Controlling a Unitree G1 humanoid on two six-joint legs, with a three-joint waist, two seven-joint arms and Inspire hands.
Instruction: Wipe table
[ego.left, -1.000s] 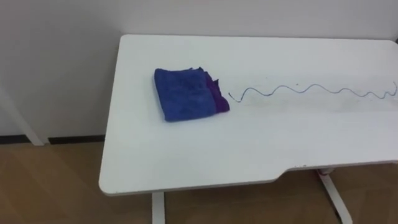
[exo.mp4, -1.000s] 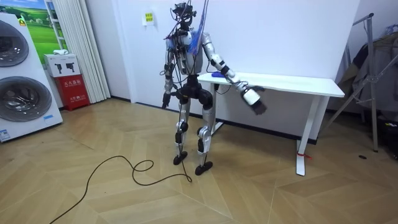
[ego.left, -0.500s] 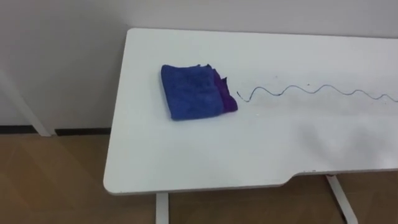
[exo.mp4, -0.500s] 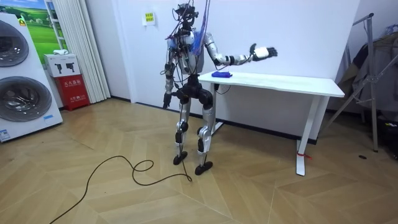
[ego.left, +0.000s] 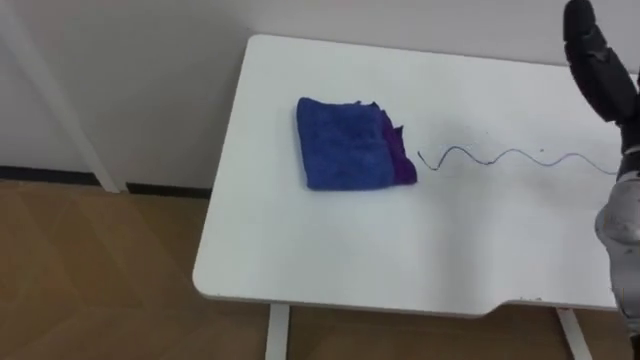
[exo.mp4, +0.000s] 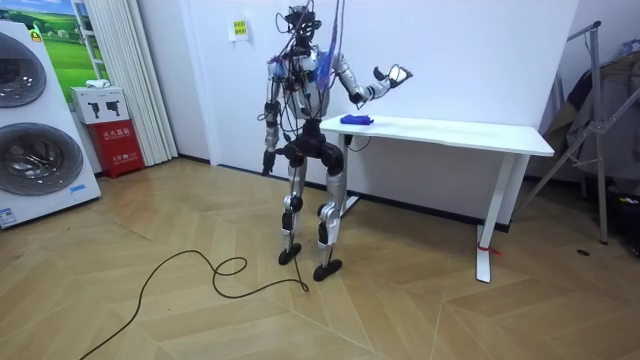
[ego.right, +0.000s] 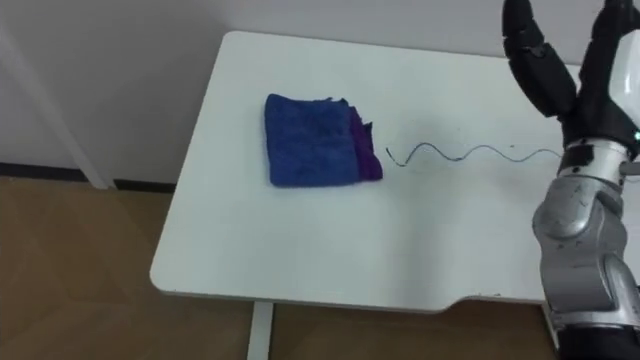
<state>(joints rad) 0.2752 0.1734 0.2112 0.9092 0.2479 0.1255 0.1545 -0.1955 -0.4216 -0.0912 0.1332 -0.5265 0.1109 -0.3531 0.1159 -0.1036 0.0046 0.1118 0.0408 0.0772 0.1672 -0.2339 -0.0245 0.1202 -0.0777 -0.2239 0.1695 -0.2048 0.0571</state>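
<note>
At the far left of the eye views a white slanted bar (ego.left: 62, 108) runs down the wall to the wooden floor (ego.left: 90, 280); what it belongs to cannot be made out. Next comes the white table (ego.left: 400, 260), whose right end is cut off by the picture edge. The folded blue cloth (ego.left: 342, 143) lies flat near the table's left end, with a purple layer showing along its right side. Just right of the cloth a thin wavy pen line (ego.left: 505, 157) runs across the top until the robot's forearm hides it. The right hand (ego.right: 585, 120) is raised above the table's right part, well apart from the cloth, its fingers straight, spread and holding nothing, their tips cut off at the top edge. In the room view a washing machine (exo.mp4: 30, 130) and a red box (exo.mp4: 110, 135) stand at the left. The robot stands at the table's end with its left hand (exo.mp4: 266, 160) low by its hip, too small to tell whether it is open or closed. A rack (exo.mp4: 600, 120) stands at the right.
</note>
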